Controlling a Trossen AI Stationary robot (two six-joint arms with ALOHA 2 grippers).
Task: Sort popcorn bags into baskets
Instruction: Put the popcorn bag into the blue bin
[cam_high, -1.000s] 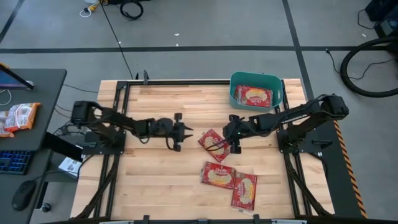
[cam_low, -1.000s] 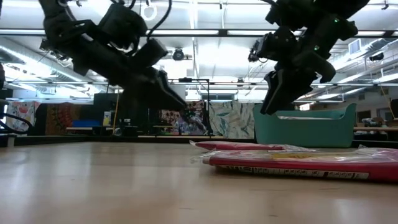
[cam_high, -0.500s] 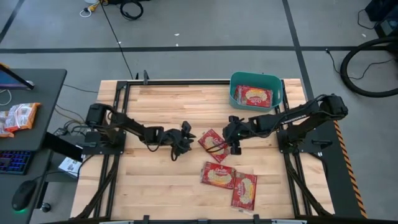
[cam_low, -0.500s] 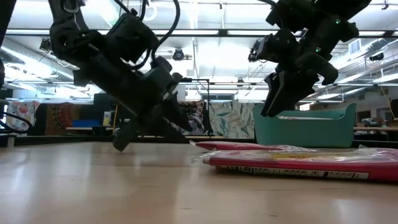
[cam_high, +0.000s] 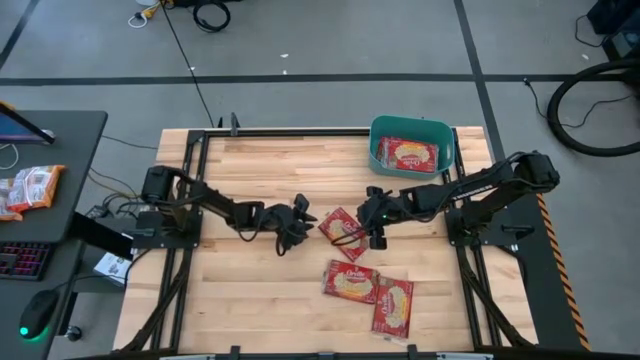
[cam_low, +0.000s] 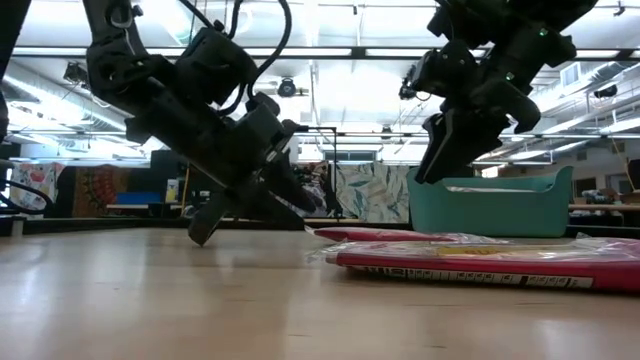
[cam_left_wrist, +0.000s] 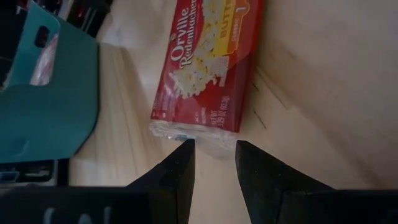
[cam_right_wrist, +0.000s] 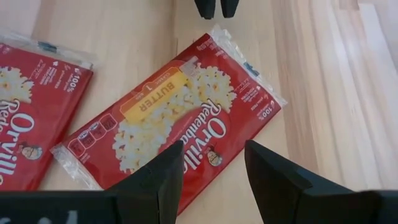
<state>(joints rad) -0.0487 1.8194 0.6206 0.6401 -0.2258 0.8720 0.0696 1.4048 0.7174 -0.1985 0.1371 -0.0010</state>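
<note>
A red popcorn bag (cam_high: 343, 232) lies flat on the wooden table between my two grippers. It also shows in the left wrist view (cam_left_wrist: 208, 68) and the right wrist view (cam_right_wrist: 180, 115). My left gripper (cam_high: 303, 218) is low over the table, its fingers open by a narrow gap (cam_left_wrist: 213, 155) and just short of the bag's clear end seam. My right gripper (cam_high: 372, 228) is open and hovers above the bag's other end (cam_right_wrist: 214, 168), clear of it. Two more bags (cam_high: 350, 281) (cam_high: 393, 305) lie nearer the front edge. The teal bin (cam_high: 378, 140) holds at least two bags.
The teal bin stands at the table's far right edge, behind my right arm, and shows in the low view (cam_low: 490, 205). The two front bags overlap at one corner. Bare wood lies at the table's left and far middle. A desk with a keyboard (cam_high: 20, 258) stands beyond the left edge.
My left gripper has gone toward the table's right and down toward the middle bag, turning about its wrist, and now stands at the bag's end. Most of this came early in the second. My right gripper and the bags have kept still.
</note>
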